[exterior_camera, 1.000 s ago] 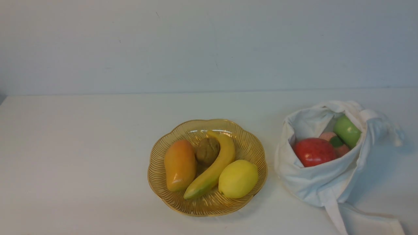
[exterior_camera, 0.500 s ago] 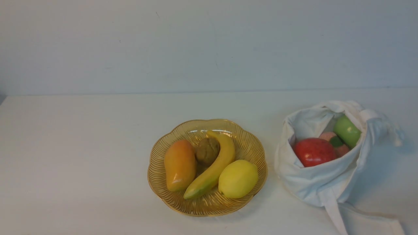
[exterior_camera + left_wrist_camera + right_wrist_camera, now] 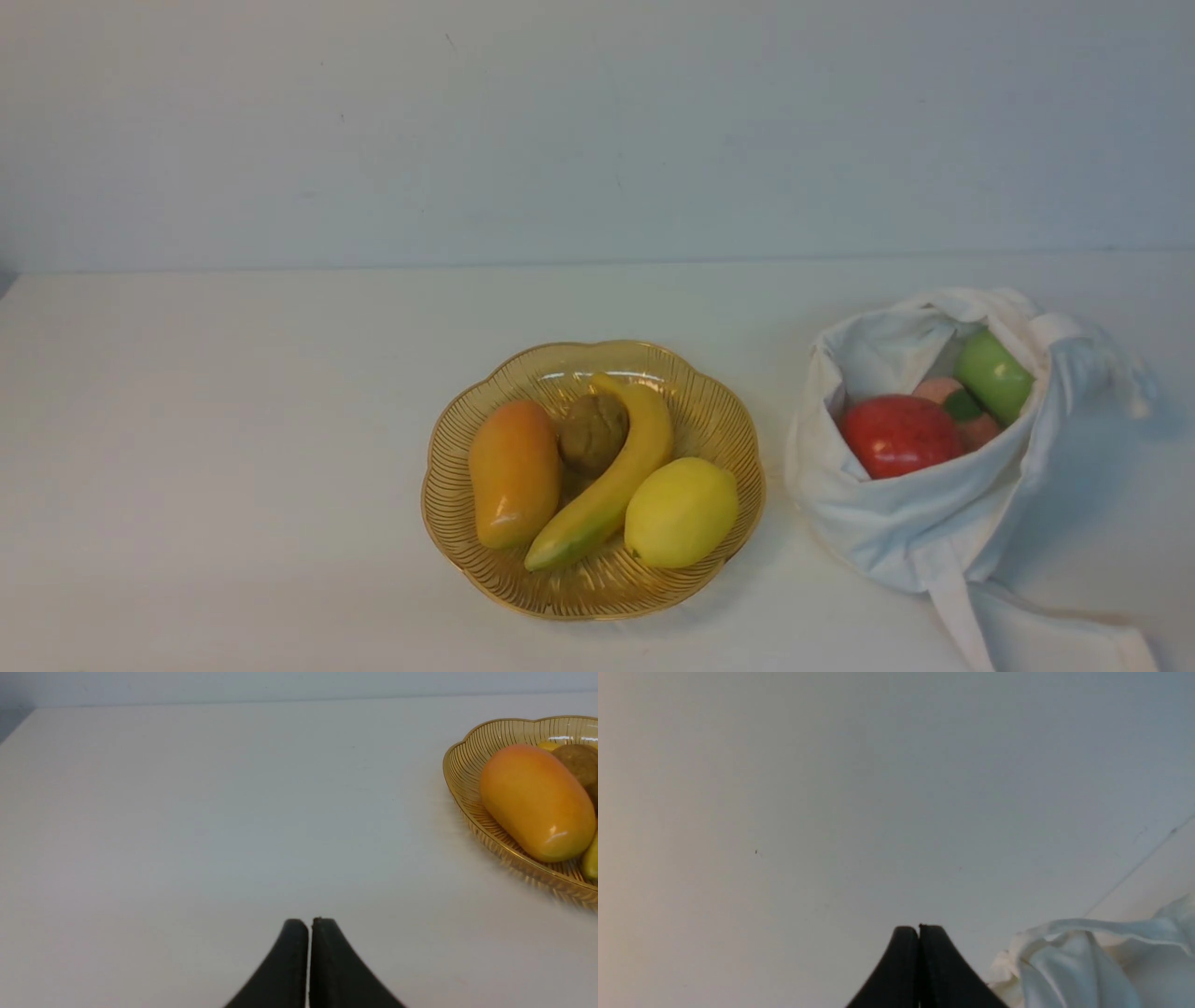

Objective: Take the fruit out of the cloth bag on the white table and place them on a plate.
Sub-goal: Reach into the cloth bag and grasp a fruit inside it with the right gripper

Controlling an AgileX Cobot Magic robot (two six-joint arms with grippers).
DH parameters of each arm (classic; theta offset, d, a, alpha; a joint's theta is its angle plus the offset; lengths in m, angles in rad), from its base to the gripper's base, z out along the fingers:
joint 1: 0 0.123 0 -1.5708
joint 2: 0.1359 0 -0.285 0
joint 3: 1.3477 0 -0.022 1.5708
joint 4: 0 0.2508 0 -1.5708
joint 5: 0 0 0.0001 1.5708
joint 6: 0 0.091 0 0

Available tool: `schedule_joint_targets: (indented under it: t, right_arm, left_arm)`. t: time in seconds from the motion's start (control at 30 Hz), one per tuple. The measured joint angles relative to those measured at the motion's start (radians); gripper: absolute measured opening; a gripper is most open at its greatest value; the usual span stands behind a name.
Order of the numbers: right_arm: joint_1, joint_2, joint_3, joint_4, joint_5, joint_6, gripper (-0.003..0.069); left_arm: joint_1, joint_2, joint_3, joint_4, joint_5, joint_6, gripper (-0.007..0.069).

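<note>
The white cloth bag [image 3: 920,523] sits open on the white table [image 3: 233,420] at the right. Inside it lie a red apple [image 3: 898,435], a pink peach [image 3: 941,390] with a green leaf, and a green apple [image 3: 992,375]. The amber plate [image 3: 714,415] stands at the middle and holds other fruit. Neither gripper shows in the front view. My left gripper [image 3: 309,924] is shut and empty, left of the plate [image 3: 462,772]. My right gripper [image 3: 919,931] is shut and empty, beside the bag's cloth [image 3: 1069,961].
The plate holds a mango [image 3: 513,471], a banana [image 3: 611,485], a lemon [image 3: 680,511] and a brown kiwi [image 3: 593,429]. The bag's strap [image 3: 971,625] trails toward the table's front edge. A pale wall [image 3: 597,131] stands behind the table.
</note>
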Motion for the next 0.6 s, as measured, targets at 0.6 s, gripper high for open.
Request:
schedule_joint_targets:
  t: [0.6]
  right_arm:
    - [0.006, 1.062, -1.059, -0.241, 1.156, -0.407, -0.0012]
  left_arm:
    - [0.000, 0.000, 0.000, 0.000, 0.000, 0.000, -0.0008]
